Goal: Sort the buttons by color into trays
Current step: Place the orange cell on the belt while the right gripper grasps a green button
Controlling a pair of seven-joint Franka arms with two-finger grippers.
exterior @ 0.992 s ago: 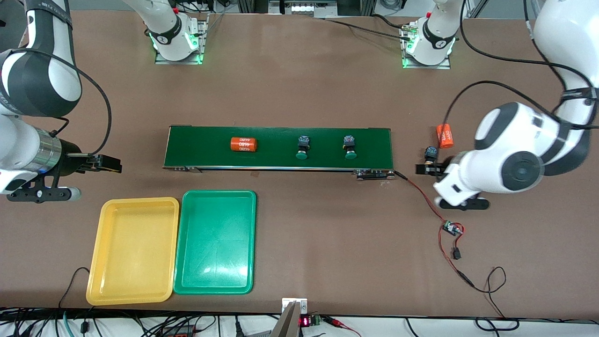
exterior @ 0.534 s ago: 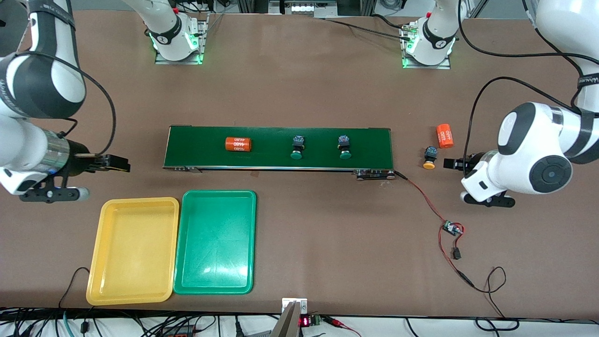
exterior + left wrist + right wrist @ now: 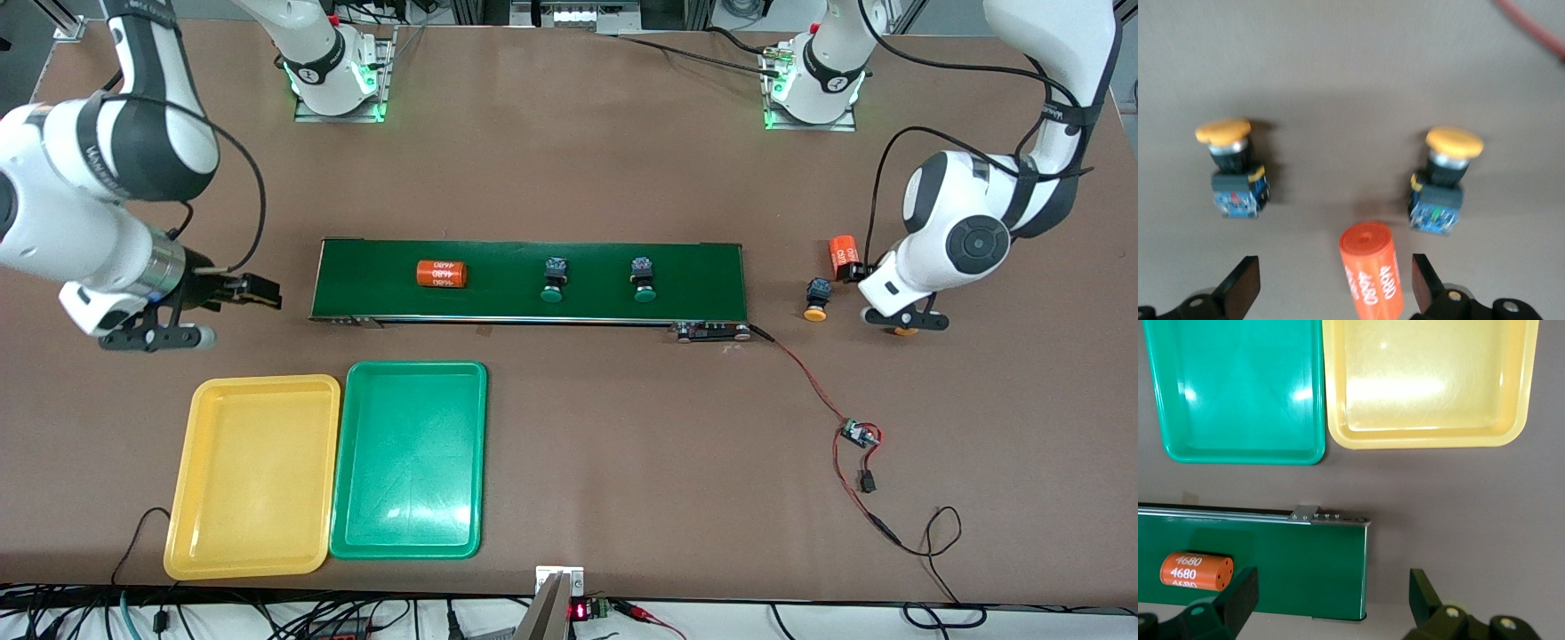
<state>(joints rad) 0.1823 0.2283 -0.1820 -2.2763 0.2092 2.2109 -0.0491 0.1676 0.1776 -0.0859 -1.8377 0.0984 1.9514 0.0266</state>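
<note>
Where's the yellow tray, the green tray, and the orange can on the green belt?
yellow tray (image 3: 253, 476), front view, bare floor of the tray.
green tray (image 3: 409, 458), front view, bare floor of the tray.
orange can (image 3: 442, 273), front view, printed side of the can.

In the front view the left arm's wrist hides most of one yellow-capped button (image 3: 905, 332), leaving only a sliver of its cap, and covers one end of the orange cylinder (image 3: 841, 256) beside it. The left wrist view is soft, but the cylinder's white print can still be read there. The right wrist view's edge cuts off the conveyor belt (image 3: 1271, 547) and both trays.
</note>
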